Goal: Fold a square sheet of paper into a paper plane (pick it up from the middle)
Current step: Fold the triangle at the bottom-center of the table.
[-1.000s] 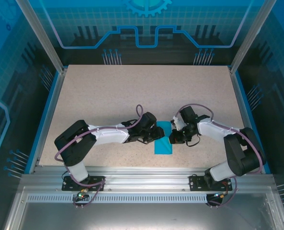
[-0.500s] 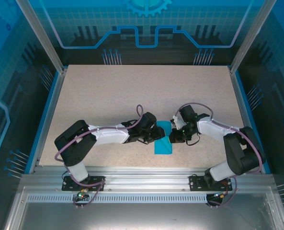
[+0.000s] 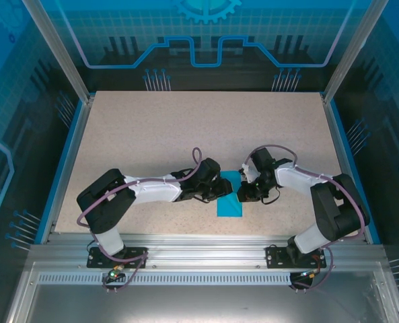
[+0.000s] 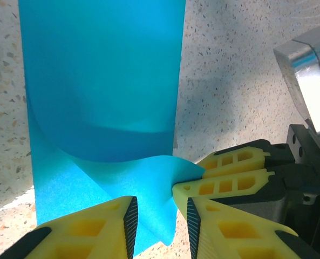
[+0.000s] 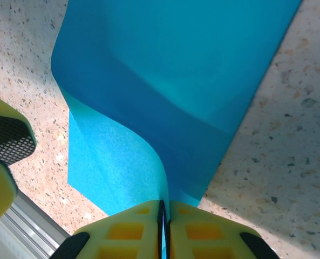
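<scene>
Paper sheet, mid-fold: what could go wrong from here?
1. The right gripper has its jaws shut on just the edge of the square sheet of paper; it could slip out or tear.
2. The left gripper, jaws open, sits close beside it; they might collide.
3. The lifted flap curls, so the crease may land skewed.

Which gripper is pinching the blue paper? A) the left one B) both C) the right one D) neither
C: the right gripper's fingers are closed on the curled edge of the square sheet of paper, while the left gripper's fingers stand apart.
</scene>
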Motion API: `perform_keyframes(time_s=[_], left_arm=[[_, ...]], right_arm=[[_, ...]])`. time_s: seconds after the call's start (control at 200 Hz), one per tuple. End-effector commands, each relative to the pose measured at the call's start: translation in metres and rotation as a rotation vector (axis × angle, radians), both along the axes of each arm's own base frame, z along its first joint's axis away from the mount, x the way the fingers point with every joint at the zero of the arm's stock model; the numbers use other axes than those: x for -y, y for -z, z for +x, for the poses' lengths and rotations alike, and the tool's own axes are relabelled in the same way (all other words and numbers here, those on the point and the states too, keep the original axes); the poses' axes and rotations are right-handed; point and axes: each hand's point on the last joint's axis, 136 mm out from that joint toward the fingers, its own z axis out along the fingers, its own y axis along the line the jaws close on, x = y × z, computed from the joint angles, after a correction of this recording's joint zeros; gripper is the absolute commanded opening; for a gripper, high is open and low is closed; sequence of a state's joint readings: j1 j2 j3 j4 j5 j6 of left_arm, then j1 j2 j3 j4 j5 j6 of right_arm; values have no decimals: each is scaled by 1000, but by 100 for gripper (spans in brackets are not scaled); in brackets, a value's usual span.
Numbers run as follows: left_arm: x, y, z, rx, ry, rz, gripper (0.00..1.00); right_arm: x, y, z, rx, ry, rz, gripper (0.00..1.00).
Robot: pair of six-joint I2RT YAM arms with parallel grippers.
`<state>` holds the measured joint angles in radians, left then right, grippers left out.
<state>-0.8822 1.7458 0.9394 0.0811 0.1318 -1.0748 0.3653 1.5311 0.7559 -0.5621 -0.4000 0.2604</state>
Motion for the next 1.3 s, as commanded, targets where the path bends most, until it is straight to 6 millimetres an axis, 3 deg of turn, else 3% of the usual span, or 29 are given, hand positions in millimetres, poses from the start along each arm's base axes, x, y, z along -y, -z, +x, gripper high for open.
perform_keyframes(time_s=[0.0,0.285,0.7,1.015,1.295], left_arm=[[8,1,-4,-20,24,-11,34],[12,1,4,-8,4,-14,32],[18,20,13,-28,-31,-5,30],[19,24,13,-34,-36,-5,30],[19,26,12,-43,-41,-14,30]], right_arm=[[0,-9,6,14,0,16,12],[-6,-8,6,4,-13,49,13],[-6,-10,5,13,-9,53,15],[-4,-10,-2,9,18,66,24],[-5,-8,1,14,21,64,12]])
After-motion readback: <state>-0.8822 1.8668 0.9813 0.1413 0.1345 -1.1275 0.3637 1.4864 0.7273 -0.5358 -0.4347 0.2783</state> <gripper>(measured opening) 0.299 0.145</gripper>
